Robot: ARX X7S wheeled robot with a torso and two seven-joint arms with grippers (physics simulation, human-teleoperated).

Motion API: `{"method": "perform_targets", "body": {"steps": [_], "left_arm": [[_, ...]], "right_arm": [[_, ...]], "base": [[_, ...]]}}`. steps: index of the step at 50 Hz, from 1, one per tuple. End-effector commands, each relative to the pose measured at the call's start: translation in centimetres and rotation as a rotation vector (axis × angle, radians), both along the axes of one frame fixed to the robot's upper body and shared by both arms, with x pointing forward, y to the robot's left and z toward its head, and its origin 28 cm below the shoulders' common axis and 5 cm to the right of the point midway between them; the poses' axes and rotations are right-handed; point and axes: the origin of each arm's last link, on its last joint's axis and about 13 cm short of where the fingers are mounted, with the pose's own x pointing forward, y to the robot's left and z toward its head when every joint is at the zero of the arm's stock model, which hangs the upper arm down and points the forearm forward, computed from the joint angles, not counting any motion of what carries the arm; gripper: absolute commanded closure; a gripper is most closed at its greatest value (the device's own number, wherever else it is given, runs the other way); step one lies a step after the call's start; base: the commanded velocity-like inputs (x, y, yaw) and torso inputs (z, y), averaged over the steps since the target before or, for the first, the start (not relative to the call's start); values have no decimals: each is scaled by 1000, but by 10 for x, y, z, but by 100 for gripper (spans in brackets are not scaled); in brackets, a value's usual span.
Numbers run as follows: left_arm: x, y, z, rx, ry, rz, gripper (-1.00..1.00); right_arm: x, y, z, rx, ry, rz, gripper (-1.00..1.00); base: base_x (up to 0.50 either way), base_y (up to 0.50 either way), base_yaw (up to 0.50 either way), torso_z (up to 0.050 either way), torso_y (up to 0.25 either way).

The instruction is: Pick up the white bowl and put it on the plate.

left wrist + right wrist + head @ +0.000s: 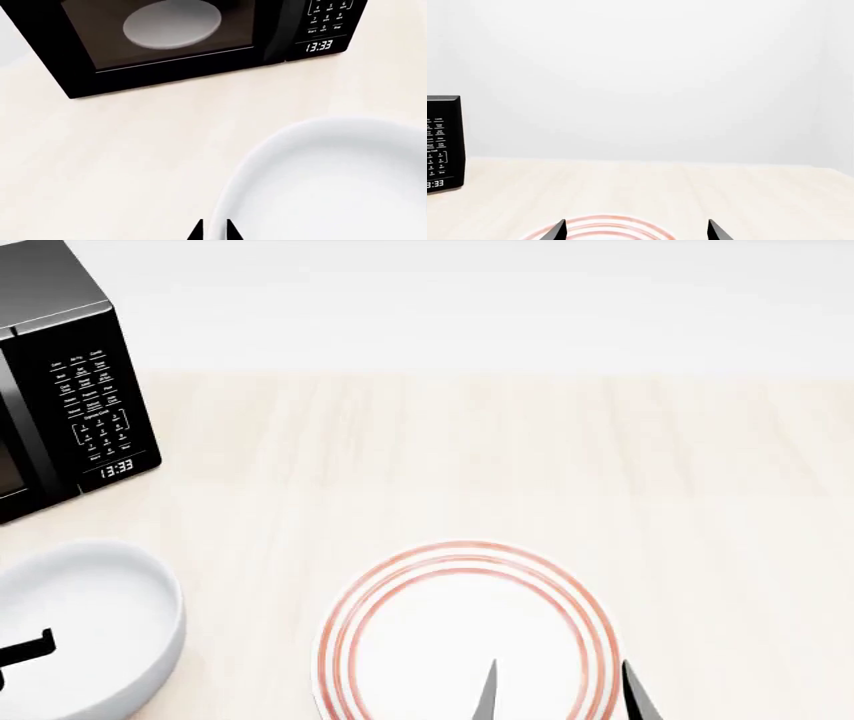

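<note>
Glossy white and smooth, the white bowl (83,625) sits at the near left of the pale wood-grain table (467,455), a deep round shape with a thick rolled rim and no markings. My left gripper (213,231) has its two thin black fingertips pinched narrowly across that rim, one tip on each side of the wall, so I appear to be holding the bowl by its edge; in the head view only a dark stub of that gripper (24,650) shows over the bowl's inside. To the right of the bowl, near the front edge and apart from it, lies the plate (467,635), flat, round and white, with three thin concentric red rings around its rim. My right gripper (561,692) hangs over the near right part of the plate with its slim black pointed fingers spread wide and nothing between them. At the far left stands a boxy black microwave (60,390) with a matte casing, a white-lettered keypad and a display reading 13:33; through its dark glass door a pale round turntable (172,22) shows. Behind the table rises a plain white wall (640,75).
</note>
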Motion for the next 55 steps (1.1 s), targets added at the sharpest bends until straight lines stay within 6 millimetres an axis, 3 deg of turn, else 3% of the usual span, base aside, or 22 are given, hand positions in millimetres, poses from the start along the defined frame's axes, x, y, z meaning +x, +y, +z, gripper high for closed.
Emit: {"method": "perform_targets", "body": {"steps": [1, 21, 31, 55], "left_arm": [[-2, -7, -1, -90, -30, -33, 100], [0, -4, 8, -181, -113, -6, 100], [1, 1, 30, -230, -179, 20, 100], [-2, -8, 81, -298, -311, -22, 100]], "right_arm": [[2, 0, 1, -3, -14, 5, -100], [2, 0, 1, -1, -17, 10, -100], [1, 0, 0, -2, -16, 12, -100], [2, 0, 0, 0, -15, 13, -100]], "base": [[0, 0, 0, 0, 0], [0, 0, 0, 0, 0], [0, 0, 0, 0, 0], [0, 0, 0, 0, 0]]}}
